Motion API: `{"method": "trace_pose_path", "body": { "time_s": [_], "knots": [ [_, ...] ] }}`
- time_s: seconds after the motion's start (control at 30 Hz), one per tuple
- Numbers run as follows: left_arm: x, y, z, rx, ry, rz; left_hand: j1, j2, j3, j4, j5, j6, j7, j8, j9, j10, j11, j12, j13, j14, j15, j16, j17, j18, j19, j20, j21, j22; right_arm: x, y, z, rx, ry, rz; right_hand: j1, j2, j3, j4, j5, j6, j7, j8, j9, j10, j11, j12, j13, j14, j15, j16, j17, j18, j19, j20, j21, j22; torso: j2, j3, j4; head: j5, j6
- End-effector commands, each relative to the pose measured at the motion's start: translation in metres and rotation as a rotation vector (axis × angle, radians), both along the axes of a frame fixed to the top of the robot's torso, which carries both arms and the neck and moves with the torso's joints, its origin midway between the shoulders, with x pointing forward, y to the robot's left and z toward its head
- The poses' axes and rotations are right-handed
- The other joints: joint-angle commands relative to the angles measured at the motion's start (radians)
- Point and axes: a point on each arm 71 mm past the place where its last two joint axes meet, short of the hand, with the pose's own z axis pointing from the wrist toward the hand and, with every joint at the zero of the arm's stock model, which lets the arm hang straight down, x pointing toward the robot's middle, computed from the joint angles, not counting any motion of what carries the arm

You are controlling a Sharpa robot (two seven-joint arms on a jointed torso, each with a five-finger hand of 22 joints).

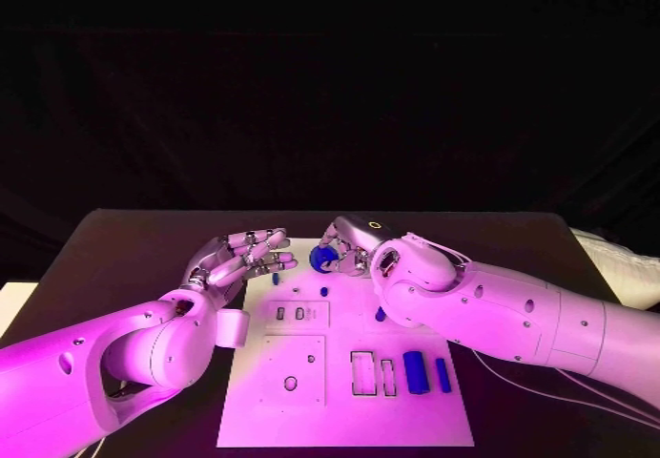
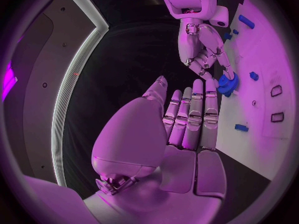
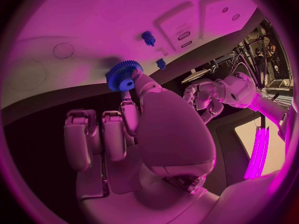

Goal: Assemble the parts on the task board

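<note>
Blue gear [image 1: 324, 257] pinched in my right hand [image 1: 360, 246] above the task board [image 1: 344, 420], upper centre; left hand [image 1: 245, 258] spread, holding nothing. Next: seat gear on its peg, I judge.

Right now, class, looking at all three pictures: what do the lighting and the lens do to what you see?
Head view: magenta light tints the task board and both arms; the background is black. Left wrist view: fisheye bends the board's edge, and a pale light strip curves along the rim. Right wrist view: the blue gear stays sharp at the right hand fingers.
</note>
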Motion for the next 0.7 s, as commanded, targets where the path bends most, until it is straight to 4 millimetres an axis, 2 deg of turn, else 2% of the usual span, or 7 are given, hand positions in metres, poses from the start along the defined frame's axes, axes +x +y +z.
{"method": "trace_pose_path", "body": {
  "time_s": [0.03, 0.27, 0.43, 0.47, 0.57, 0.7],
  "knots": [
    [-0.001, -0.002, 0.001, -0.015, -0.003, -0.021, 0.005, 0.007, 0.000, -0.007, -0.004, 0.007, 0.001, -0.007, -0.001, 0.006, 0.002, -0.006, -0.002, 0.009, 0.002, -0.007, 0.001, 0.012, 0.005, 0.000, -0.006, -0.001, 0.002, 0.004, -0.005, -0.032, 0.029, 0.012, -0.008, 0.008, 0.006, 0.001, 0.000, 0.020, -0.015, 0.008, 0.007, 0.007, -0.013, -0.010, -0.025, 0.067, -0.005, -0.002, 0.062, -0.017, 0.030, -0.008, 0.002, 0.135, 0.001, 0.0006, -0.0011, 0.006, -0.003],
    [0.000, -0.002, 0.001, -0.015, -0.003, -0.021, 0.005, 0.007, 0.000, -0.007, -0.004, 0.007, 0.001, -0.007, -0.001, 0.006, 0.002, -0.006, -0.002, 0.009, 0.002, -0.007, 0.001, 0.012, 0.005, 0.000, -0.006, -0.001, 0.006, 0.009, -0.011, -0.043, 0.051, 0.008, -0.016, 0.005, 0.011, 0.000, 0.001, 0.013, -0.012, 0.003, 0.005, 0.003, -0.011, -0.020, -0.030, 0.067, -0.004, -0.003, 0.060, -0.017, 0.030, -0.007, 0.002, 0.135, 0.001, 0.0013, -0.0044, 0.010, -0.007],
    [0.000, -0.003, 0.001, -0.015, -0.003, -0.023, 0.005, 0.007, 0.000, -0.007, -0.004, 0.007, 0.001, -0.007, -0.001, 0.006, 0.002, -0.006, -0.002, 0.009, 0.002, -0.007, 0.001, 0.012, 0.005, 0.000, -0.006, -0.001, 0.008, 0.012, -0.013, -0.042, 0.048, 0.008, -0.028, -0.001, 0.017, -0.001, 0.000, -0.002, -0.006, -0.007, 0.000, -0.004, -0.006, -0.038, -0.041, 0.067, -0.001, -0.004, 0.060, -0.017, 0.030, -0.004, 0.002, 0.136, 0.001, 0.0019, -0.0039, 0.009, -0.007],
    [0.000, -0.003, 0.001, -0.015, -0.003, -0.023, 0.005, 0.007, 0.000, -0.007, -0.004, 0.007, 0.001, -0.007, -0.001, 0.006, 0.002, -0.006, -0.002, 0.009, 0.002, -0.007, 0.001, 0.012, 0.005, 0.000, -0.006, -0.001, 0.008, 0.013, -0.013, -0.039, 0.046, 0.009, -0.034, -0.004, 0.018, 0.001, -0.004, -0.010, -0.004, -0.011, -0.002, -0.007, -0.004, -0.045, -0.046, 0.067, 0.001, -0.004, 0.059, -0.017, 0.030, -0.003, 0.002, 0.136, 0.001, 0.0015, -0.0040, 0.009, -0.008],
    [0.000, -0.003, 0.001, -0.015, -0.003, -0.022, 0.005, 0.008, -0.001, -0.007, -0.005, 0.007, 0.001, -0.007, -0.001, 0.006, 0.002, -0.007, -0.002, 0.009, 0.002, -0.007, 0.001, 0.012, 0.005, 0.000, -0.006, -0.002, 0.009, 0.014, -0.014, -0.035, 0.044, 0.015, -0.064, -0.015, 0.012, 0.012, -0.074, -0.047, 0.007, -0.035, -0.009, -0.020, 0.007, -0.084, -0.072, 0.067, 0.010, -0.004, 0.061, -0.017, 0.029, 0.004, 0.002, 0.135, 0.001, 0.0018, -0.0042, 0.009, -0.008],
    [0.000, -0.003, 0.001, -0.014, -0.002, -0.022, 0.005, 0.008, -0.001, -0.007, -0.005, 0.007, 0.001, -0.007, -0.001, 0.006, 0.002, -0.007, -0.002, 0.009, 0.002, -0.007, 0.001, 0.012, 0.005, 0.000, -0.006, -0.002, 0.009, 0.015, -0.015, -0.036, 0.051, 0.021, -0.113, -0.048, -0.023, 0.035, -0.078, -0.092, 0.016, -0.050, -0.013, -0.034, 0.016, -0.123, -0.098, 0.067, 0.018, -0.003, 0.064, -0.017, 0.028, 0.012, 0.001, 0.134, 0.001, 0.0020, -0.0044, 0.009, -0.008]
  ]
}}
